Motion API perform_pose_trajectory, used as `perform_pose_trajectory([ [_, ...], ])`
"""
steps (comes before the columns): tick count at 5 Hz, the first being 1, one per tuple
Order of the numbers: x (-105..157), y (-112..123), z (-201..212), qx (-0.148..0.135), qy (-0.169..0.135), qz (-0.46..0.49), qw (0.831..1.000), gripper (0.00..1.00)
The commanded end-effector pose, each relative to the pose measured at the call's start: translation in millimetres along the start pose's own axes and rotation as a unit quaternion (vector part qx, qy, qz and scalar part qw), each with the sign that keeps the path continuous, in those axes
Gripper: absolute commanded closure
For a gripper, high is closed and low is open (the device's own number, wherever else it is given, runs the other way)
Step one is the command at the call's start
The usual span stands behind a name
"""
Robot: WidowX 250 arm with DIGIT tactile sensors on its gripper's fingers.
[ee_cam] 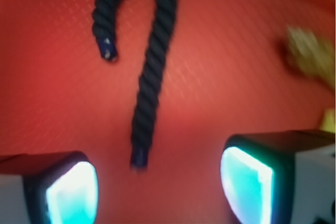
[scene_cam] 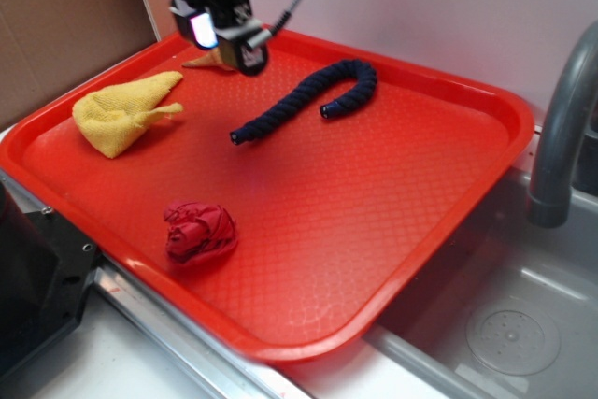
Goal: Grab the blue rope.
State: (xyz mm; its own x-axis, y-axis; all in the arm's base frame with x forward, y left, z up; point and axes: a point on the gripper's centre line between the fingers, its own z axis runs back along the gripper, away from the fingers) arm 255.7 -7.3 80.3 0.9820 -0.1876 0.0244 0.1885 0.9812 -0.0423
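Spread end effector (ee_cam: 157, 182) hovers near blue rope's (ee_cam: 152, 72) end.

Plain pale pinkish wall (scene_cam: 420, 7) behind, brown cardboard panel (scene_cam: 56, 25) at left, brushed steel sink basin (scene_cam: 505, 315) with round drain at lower right, curved grey metal faucet (scene_cam: 561, 128), soft even indoor light.

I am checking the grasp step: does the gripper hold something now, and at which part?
Nothing is held. The gripper is open and hangs above the red tray; the blue rope lies flat there, its near end between the fingers but untouched.
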Motion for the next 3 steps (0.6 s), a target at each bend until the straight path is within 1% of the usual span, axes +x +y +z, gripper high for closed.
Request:
perform_pose_trajectory([
  [1,25.2,2.3,-38.7,0.072,0.008,-0.055,0.996,0.0],
  [2,25.7,11.1,-54.2,0.056,0.03,-0.038,0.997,0.0],
  [3,29.3,11.4,-58.2,0.053,0.038,-0.03,0.997,0.0],
])
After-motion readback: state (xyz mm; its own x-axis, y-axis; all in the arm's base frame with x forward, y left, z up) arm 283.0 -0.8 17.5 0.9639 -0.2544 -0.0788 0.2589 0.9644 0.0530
